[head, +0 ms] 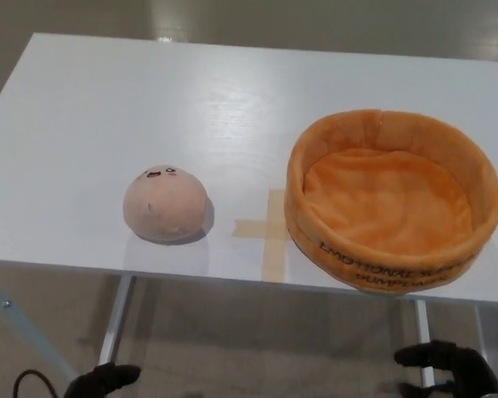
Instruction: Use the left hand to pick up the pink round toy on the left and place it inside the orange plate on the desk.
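White table (108,99) is filling most of the frame, its top smooth and faintly glossy, with thin metal legs showing beneath the near edge. At right of centre the orange plate (315,236) is sitting on it: a soft plush round dish with a thick padded wall standing up all round, dark lettering running along the near side, inside lying empty. Pink round toy (165,203) is resting at left of centre, well apart from the plate, a squat fuzzy dome with a small face stitched near its top. Between the two a cross of pale tan tape (270,228) is lying flat, touching or nearly touching the plate's base. At the bottom edge both hands are hanging low, below the table: left robot hand (104,381) at lower left, right robot hand (448,369) at lower right; each is too cropped and dark to judge, so cannot tell whether fingers are spread or curled. Judging the task as not yet begun, reach stage pending. Next move is calling for the left one to rise over the table edge and close round the soft, squashy dome from above.
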`<state>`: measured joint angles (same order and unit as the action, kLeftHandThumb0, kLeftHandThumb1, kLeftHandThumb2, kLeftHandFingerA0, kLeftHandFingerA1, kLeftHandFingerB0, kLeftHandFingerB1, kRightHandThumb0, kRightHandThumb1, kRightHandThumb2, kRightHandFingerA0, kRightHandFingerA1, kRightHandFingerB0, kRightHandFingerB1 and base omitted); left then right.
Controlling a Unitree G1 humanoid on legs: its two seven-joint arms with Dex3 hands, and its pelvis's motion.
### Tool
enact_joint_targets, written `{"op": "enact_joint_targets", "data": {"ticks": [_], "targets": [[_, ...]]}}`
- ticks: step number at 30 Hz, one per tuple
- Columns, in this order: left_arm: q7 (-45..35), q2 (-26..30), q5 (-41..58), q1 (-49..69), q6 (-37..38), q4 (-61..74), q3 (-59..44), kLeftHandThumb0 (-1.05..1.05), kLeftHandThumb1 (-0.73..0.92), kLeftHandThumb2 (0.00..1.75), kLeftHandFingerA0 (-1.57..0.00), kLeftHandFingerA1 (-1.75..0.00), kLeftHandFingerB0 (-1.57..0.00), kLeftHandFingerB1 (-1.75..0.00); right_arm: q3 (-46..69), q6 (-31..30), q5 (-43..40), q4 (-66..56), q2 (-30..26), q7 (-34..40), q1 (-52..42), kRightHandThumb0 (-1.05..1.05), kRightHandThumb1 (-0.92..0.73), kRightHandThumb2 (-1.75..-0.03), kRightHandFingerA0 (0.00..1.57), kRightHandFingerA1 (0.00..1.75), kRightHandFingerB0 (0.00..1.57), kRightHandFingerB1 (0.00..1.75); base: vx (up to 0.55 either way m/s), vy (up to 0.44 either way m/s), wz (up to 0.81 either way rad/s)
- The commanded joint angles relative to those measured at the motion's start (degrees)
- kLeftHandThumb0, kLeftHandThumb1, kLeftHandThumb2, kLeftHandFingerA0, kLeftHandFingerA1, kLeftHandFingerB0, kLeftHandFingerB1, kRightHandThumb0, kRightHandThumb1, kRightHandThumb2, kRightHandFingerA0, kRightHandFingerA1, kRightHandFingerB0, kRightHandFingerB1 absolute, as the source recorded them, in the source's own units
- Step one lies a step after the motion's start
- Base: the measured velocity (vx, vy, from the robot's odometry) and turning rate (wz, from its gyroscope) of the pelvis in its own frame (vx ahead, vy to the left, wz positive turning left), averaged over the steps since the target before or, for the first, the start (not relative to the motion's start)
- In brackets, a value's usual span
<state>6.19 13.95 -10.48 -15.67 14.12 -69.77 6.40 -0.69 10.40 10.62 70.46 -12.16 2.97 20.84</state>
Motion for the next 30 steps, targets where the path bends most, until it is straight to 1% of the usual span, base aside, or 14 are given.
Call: {"op": "enact_joint_targets", "data": {"ticks": [1,6,9,12,13,15,17,18,20,23,24,26,29,30], "targets": [[1.4,0.1,-1.7,1.1,4.1,-1.7,0.5,-0.37,0.55,0.57,-0.38,-0.41,-0.40,-0.34,-0.2,3.0,0.3,1.7,-0.3,1.0,-1.0,-0.15,-0.57,-0.58,0.58,0.84,0.57,0.75,0.00,0.000,0.00],[1.5,-0.1,-1.6,2.7,5.7,-1.9,0.4,-0.36,0.56,0.57,-0.37,-0.40,-0.40,-0.34,1.2,4.0,-1.3,2.0,0.2,0.8,-2.5,-0.13,-0.55,-0.59,0.58,0.86,0.56,0.76,0.00,0.000,0.00],[2.0,-0.3,-1.9,3.3,6.4,-1.9,0.6,-0.36,0.55,0.57,-0.37,-0.39,-0.40,-0.34,0.4,4.2,-0.2,2.1,0.0,1.0,-2.9,-0.17,-0.57,-0.58,0.55,0.83,0.57,0.75,0.00,0.000,0.00],[1.9,-0.3,-2.3,3.9,7.0,-1.9,1.0,-0.36,0.55,0.57,-0.38,-0.39,-0.39,-0.33,0.5,4.2,-0.1,2.2,0.1,1.2,-3.3,-0.16,-0.56,-0.57,0.57,0.83,0.57,0.75,0.00,0.000,0.00],[1.2,0.1,-2.9,4.3,7.9,-1.5,1.7,-0.38,0.54,0.57,-0.34,-0.38,-0.35,-0.32,0.4,4.2,-0.1,2.2,0.1,1.2,-3.3,-0.15,-0.54,-0.58,0.64,0.89,0.59,0.76,0.00,0.000,0.00],[0.3,1.0,-4.0,5.2,10.2,-0.6,3.2,-0.39,0.54,0.57,-0.34,-0.37,-0.35,-0.32,0.4,4.4,-0.1,2.3,0.0,1.2,-3.2,-0.16,-0.53,-0.59,0.65,0.91,0.58,0.77,0.00,0.000,0.00],[-0.4,1.4,-4.3,5.6,11.4,-0.2,3.7,-0.38,0.54,0.56,-0.33,-0.37,-0.34,-0.31,0.5,4.5,-0.1,2.3,0.1,1.2,-3.2,-0.15,-0.53,-0.59,0.65,0.90,0.59,0.77,0.00,0.000,0.00],[-1.5,1.9,-4.4,5.9,12.4,0.2,4.2,-0.39,0.54,0.57,-0.31,-0.35,-0.30,-0.30,0.3,4.4,0.1,2.2,0.0,1.3,-3.1,-0.16,-0.53,-0.59,0.63,0.88,0.60,0.78,0.00,0.000,0.00],[-3.2,3.0,-5.4,6.4,14.3,1.1,5.6,-0.41,0.54,0.57,-0.30,-0.34,-0.28,-0.30,-0.1,4.5,0.5,2.2,-0.2,1.5,-2.9,-0.14,-0.53,-0.59,0.62,0.88,0.61,0.78,0.00,0.000,0.00],[-4.1,4.5,-6.5,7.2,16.9,2.3,7.6,-0.41,0.53,0.56,-0.31,-0.32,-0.31,-0.31,0.4,4.3,-0.1,2.4,-0.1,1.3,-2.8,-0.14,-0.54,-0.59,0.62,0.89,0.59,0.78,0.00,0.000,0.00],[-4.6,5.2,-7.2,7.9,18.2,3.9,8.5,-0.41,0.54,0.56,-0.34,-0.32,-0.36,-0.33,0.4,4.3,-0.1,2.4,-0.1,1.3,-2.8,-0.15,-0.54,-0.58,0.63,0.89,0.59,0.77,0.00,0.000,0.00],[-5.9,6.7,-8.2,9.2,20.4,7.3,10.2,-0.43,0.54,0.56,-0.34,-0.32,-0.38,-0.34,0.4,4.6,-0.1,2.4,0.0,1.5,-2.9,-0.14,-0.54,-0.59,0.64,0.91,0.59,0.78,0.00,0.000,0.00],[-11.8,9.3,-6.0,13.0,23.4,15.7,11.3,-0.42,0.54,0.56,-0.33,-0.31,-0.39,-0.33,0.3,4.1,-0.2,2.3,-0.1,1.1,-2.5,-0.14,-0.56,-0.59,0.59,0.85,0.57,0.76,0.00,0.000,0.00],[-13.1,10.3,-5.3,14.7,24.0,19.3,11.6,-0.47,0.55,0.58,-0.34,-0.32,-0.38,-0.33,0.5,4.0,-0.3,2.4,-0.2,0.9,-2.4,-0.14,-0.56,-0.58,0.55,0.83,0.56,0.75,0.00,0.000,0.00]]}}
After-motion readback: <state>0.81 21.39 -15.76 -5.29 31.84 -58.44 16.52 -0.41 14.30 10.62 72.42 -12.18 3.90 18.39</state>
